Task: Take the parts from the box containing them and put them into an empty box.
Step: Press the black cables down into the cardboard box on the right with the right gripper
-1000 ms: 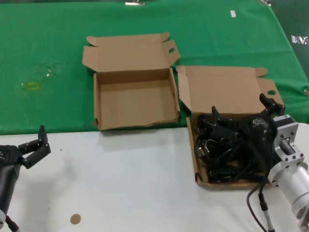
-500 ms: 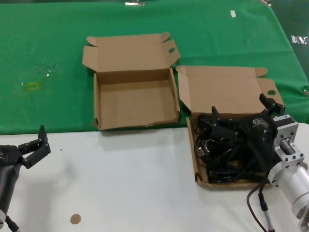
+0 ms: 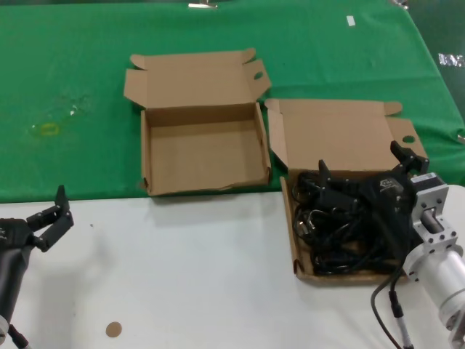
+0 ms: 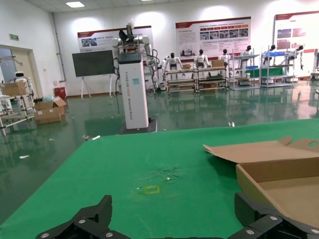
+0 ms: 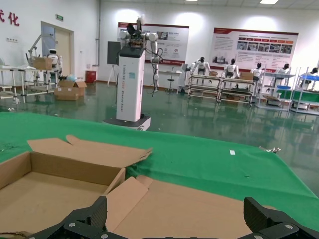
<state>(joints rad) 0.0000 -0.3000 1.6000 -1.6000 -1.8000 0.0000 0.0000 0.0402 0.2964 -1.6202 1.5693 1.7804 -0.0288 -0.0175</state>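
The empty box [image 3: 203, 153] lies open on the green cloth, plain brown inside, lid folded back. The box containing the parts [image 3: 334, 134] stands right of it, lid back, filled with tangled black parts [image 3: 341, 233]. My right gripper [image 3: 360, 160] is open and empty, hovering over the far part of that box above the parts. In the right wrist view my right gripper [image 5: 177, 211] faces the lid [image 5: 199, 204], with the empty box [image 5: 45, 191] beside it. My left gripper [image 3: 47, 211] is open and empty over the white table at the near left. The left wrist view shows my left gripper [image 4: 174, 214] and the empty box [image 4: 284, 181].
A green cloth [image 3: 73, 58] covers the far half of the table, with a yellow mark [image 3: 47, 129] on it. The near half is white tabletop [image 3: 196, 276] with a small brown disc [image 3: 112, 329]. A black cable [image 3: 389, 305] hangs by my right arm.
My left gripper has closed slightly. The right arm and both boxes have not moved.
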